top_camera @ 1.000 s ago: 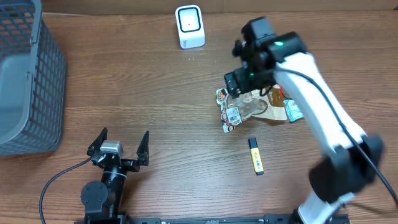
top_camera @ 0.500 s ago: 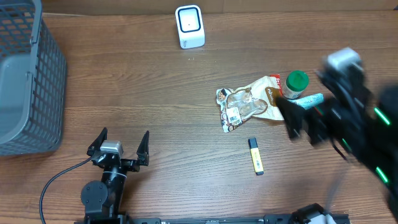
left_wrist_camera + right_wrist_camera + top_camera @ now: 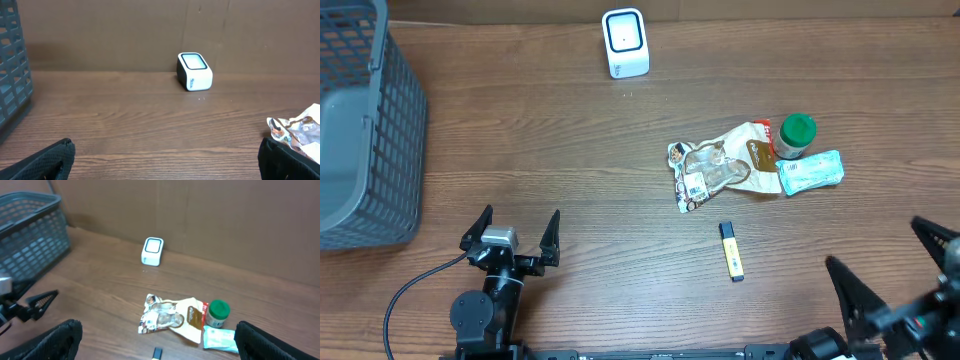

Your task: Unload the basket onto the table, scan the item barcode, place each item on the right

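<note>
From overhead, I see the left jaws spread wide and empty low on the worktop (image 3: 570,130), their fingers (image 3: 552,232) pointing toward the far edge. The white scanner (image 3: 625,42) stands well ahead of them and a little to their right. The grey basket (image 3: 360,130) sits ahead on their left, and a black cable (image 3: 405,295) trails behind that arm. The right jaws, at the lower right corner, are also fully apart with nothing between them. Ahead of them and to their left lies the crumpled snack packet (image 3: 713,170), with a white label showing on its near end. Just beside the packet's right side are a green-capped bottle (image 3: 796,135) and a pale blue sachet (image 3: 810,172). A yellow marker (image 3: 731,250) lies apart from these, nearer the right jaws than the packet is.

Through the left wrist camera, the dark fingertips (image 3: 45,160) fill the bottom corners, far apart and holding nothing. The scanner (image 3: 195,71) stands ahead between them, and the basket (image 3: 12,70) is beyond the left one. The edge of the snack packet (image 3: 295,129) shows just above the right one.

On the right wrist camera, I see both fingertips (image 3: 55,340) wide apart and empty. The snack packet (image 3: 172,319) lies ahead between them, with the green-capped bottle (image 3: 218,312) and pale blue sachet (image 3: 219,340) on its right. The scanner (image 3: 152,251) is farther ahead, and the basket (image 3: 30,230) is far to the left.
</note>
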`<state>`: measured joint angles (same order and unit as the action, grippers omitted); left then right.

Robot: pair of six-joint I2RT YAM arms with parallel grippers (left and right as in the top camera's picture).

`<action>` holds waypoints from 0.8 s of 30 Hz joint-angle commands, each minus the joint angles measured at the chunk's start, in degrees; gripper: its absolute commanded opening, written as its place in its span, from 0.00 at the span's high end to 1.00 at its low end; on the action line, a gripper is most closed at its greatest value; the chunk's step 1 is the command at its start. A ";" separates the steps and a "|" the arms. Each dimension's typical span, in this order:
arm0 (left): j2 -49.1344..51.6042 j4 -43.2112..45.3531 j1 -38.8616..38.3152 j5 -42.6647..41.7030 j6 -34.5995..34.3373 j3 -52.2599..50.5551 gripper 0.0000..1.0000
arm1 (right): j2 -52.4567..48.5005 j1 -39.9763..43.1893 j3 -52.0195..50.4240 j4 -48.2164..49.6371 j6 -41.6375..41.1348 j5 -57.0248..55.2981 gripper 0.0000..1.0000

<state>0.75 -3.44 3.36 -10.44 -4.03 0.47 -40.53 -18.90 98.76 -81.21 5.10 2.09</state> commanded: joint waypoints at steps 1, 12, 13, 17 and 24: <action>-0.50 -0.15 -0.42 0.42 1.29 -0.17 0.00 | 6.58 1.36 -6.67 3.34 -0.46 0.22 0.00; -0.50 -0.15 -0.42 0.42 1.29 -0.17 0.00 | 33.22 5.51 -42.82 22.99 -0.61 0.37 0.00; -0.50 -0.15 -0.42 0.42 1.29 -0.17 0.00 | 34.62 5.84 -45.46 25.16 -0.59 0.37 0.00; -0.50 -0.15 -0.42 0.42 1.29 -0.17 0.00 | 40.37 7.69 -60.96 40.70 -0.61 0.37 0.00; -0.50 -0.15 -0.42 0.42 1.27 -0.17 0.00 | 40.28 9.94 -82.97 76.83 -0.72 3.82 0.00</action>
<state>0.73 -3.42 3.36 -10.44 -4.01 0.47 -0.86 -9.87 22.50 -12.91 4.69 3.51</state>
